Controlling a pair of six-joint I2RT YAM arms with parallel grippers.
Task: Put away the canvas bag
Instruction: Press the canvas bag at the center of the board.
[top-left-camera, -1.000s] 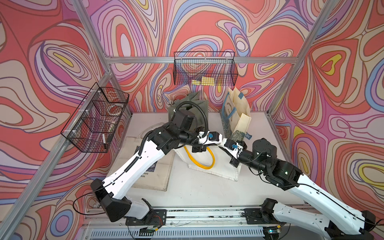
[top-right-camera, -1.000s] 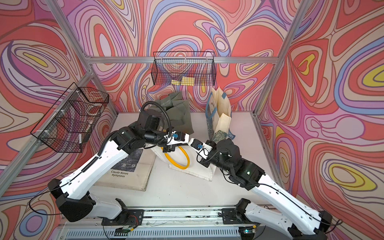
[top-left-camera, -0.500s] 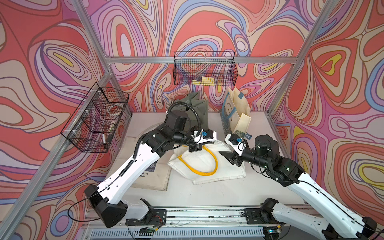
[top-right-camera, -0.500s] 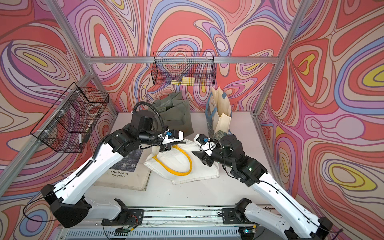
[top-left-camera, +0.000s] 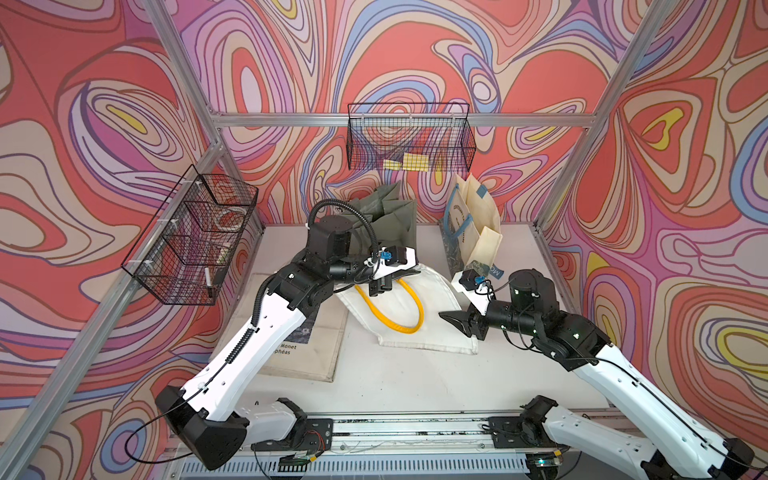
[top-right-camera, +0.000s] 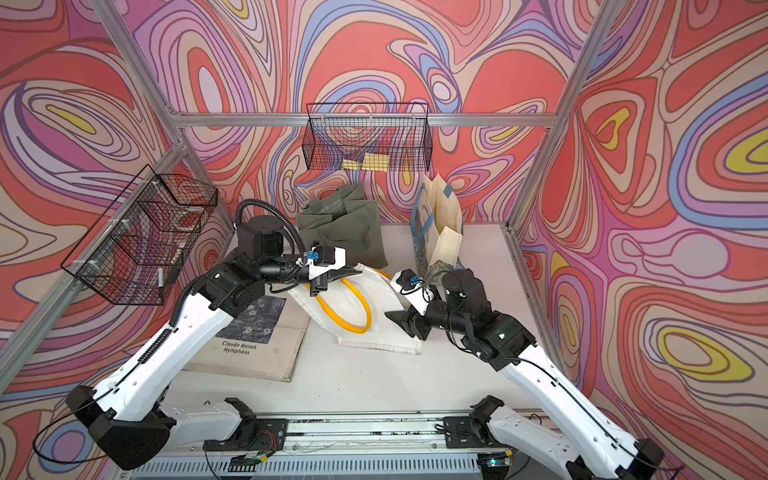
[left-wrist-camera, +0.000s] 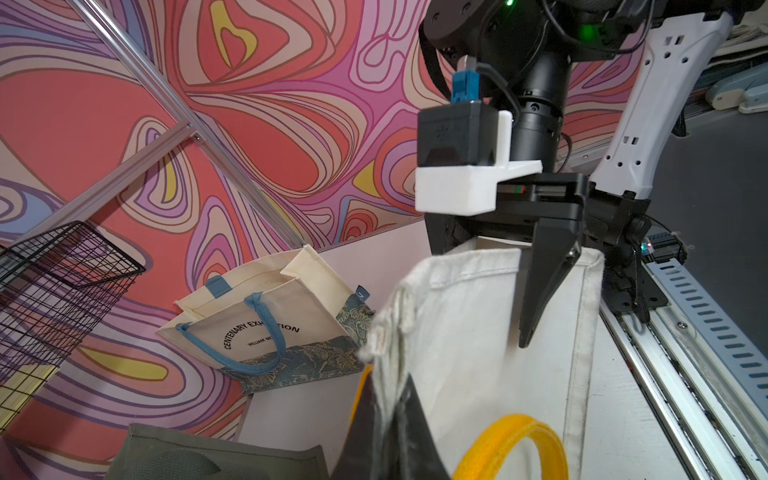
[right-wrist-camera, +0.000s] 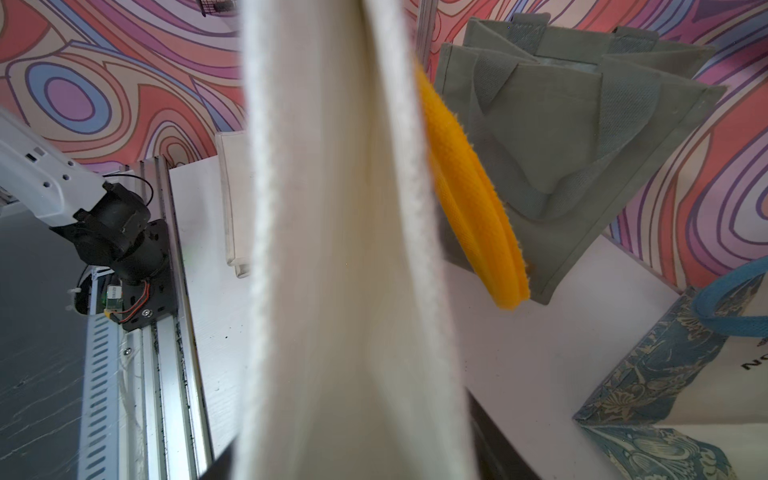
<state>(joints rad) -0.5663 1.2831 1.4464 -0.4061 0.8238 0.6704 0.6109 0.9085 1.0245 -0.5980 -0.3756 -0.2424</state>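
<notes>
The canvas bag (top-left-camera: 432, 328) (top-right-camera: 380, 328) is white with yellow handles (top-left-camera: 392, 311) and hangs slanted over the table's middle in both top views. My left gripper (top-left-camera: 409, 272) (top-right-camera: 353, 272) is shut on its upper edge; in the left wrist view the cloth (left-wrist-camera: 478, 332) is pinched at my left gripper (left-wrist-camera: 390, 415). My right gripper (top-left-camera: 451, 318) (top-right-camera: 395, 318) stands open at the bag's other side. In the right wrist view the white cloth (right-wrist-camera: 345, 249) runs between its parted jaws at the right gripper (right-wrist-camera: 353, 457), with the yellow handles (right-wrist-camera: 469, 199) beside it.
A green bag (top-left-camera: 390, 216) and a cream bag with blue handles (top-left-camera: 469, 224) stand at the back. A flat printed tote (top-left-camera: 307, 345) lies under the left arm. Wire baskets hang on the back wall (top-left-camera: 409, 141) and the left wall (top-left-camera: 191, 237). A rail (top-left-camera: 415, 428) runs along the front.
The grippers were close together, both shut on the bunched bag. The right gripper has opened; the bag now spreads out from the left gripper.
</notes>
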